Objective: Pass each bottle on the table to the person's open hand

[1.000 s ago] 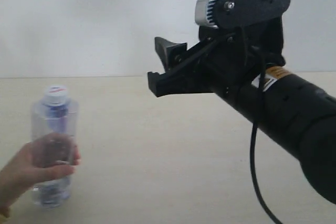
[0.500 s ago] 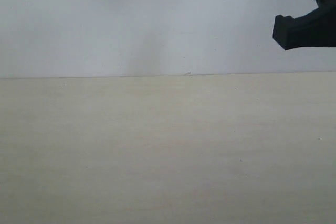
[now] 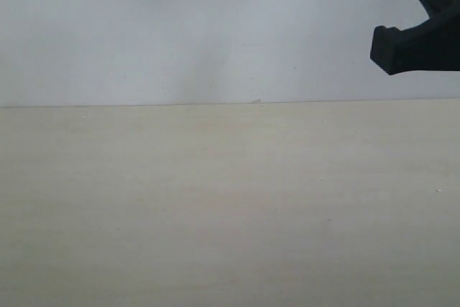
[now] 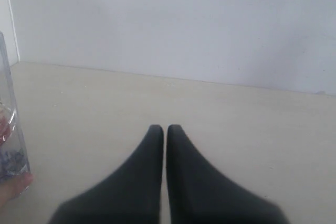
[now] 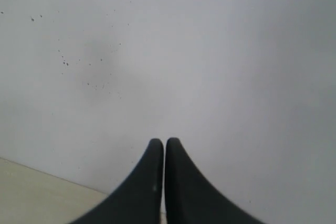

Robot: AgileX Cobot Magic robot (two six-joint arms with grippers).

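Pointing low over the table (image 4: 247, 124), the left gripper (image 4: 164, 128) has its two black, matte, tapered fingers pressed together, tips meeting along a thin seam. Off to one side, well apart from the tips and cut by the frame edge, stands a clear plastic bottle (image 4: 7, 129) w/ smooth straight wall and dark print near its base. A person's hand (image 4: 12, 188) touches the bottle low down; only pink fingertips show. Right gripper (image 5: 164, 141): same shape, fingers likewise closed tip to tip, aimed at a white wall (image 5: 210, 51) w/ small dark specks. Ext. view: tabletop is pale beige, flat, faint wood grain, meeting the wall in a straight line. A black angular arm part (image 3: 420, 37) hangs at upper right, above the table.
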